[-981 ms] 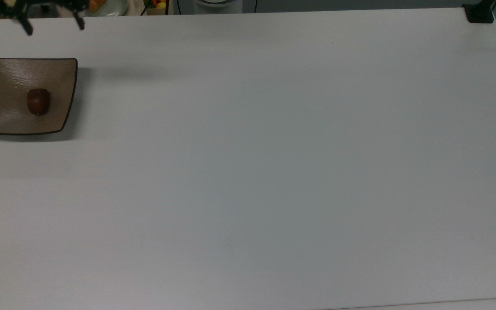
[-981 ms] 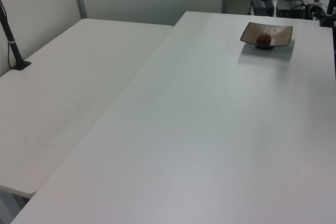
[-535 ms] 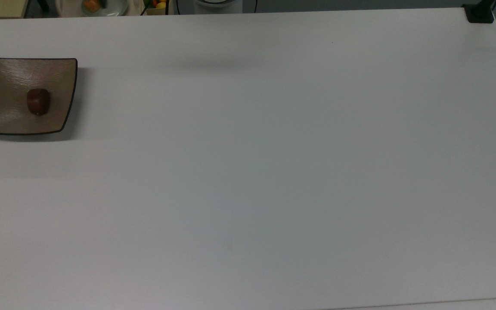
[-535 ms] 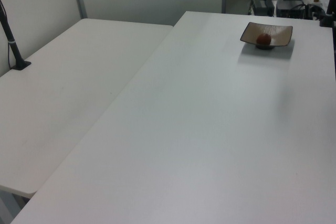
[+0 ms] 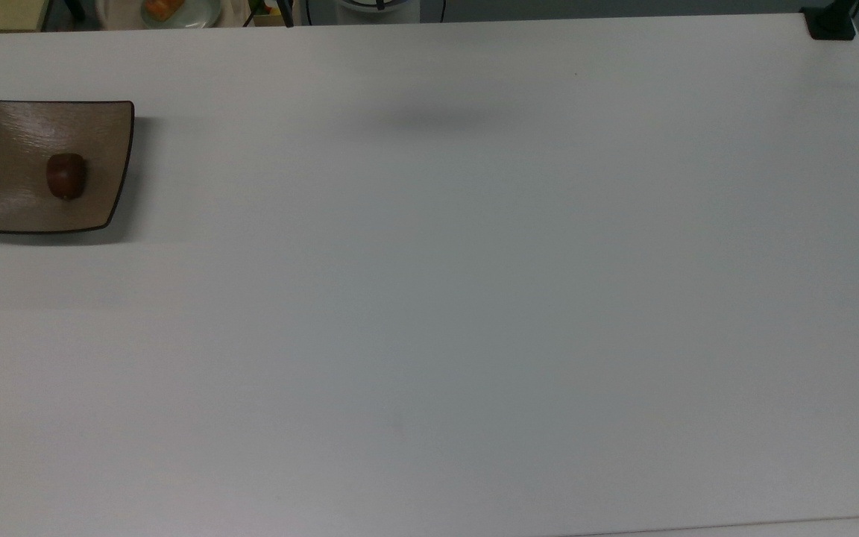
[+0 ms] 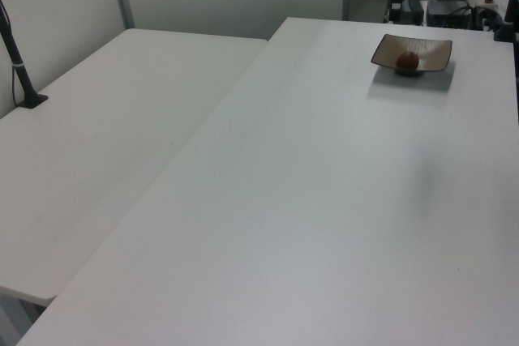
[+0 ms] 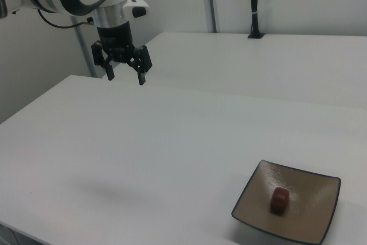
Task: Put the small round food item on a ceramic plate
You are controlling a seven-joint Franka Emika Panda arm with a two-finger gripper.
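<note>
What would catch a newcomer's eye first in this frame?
On a broad white table, the square tan-brown ceramic plate sits at the top view's left edge, with the small round food item resting near its middle. In the right view, the gripper hangs in the air with its fingers open, far from the plate and holding nothing.

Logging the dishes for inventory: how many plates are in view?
2. The square ceramic plate sits on the white table at the top view's left, holding the small round food item. A round pale plate lies beyond the table's far edge, cut off by the frame.
</note>
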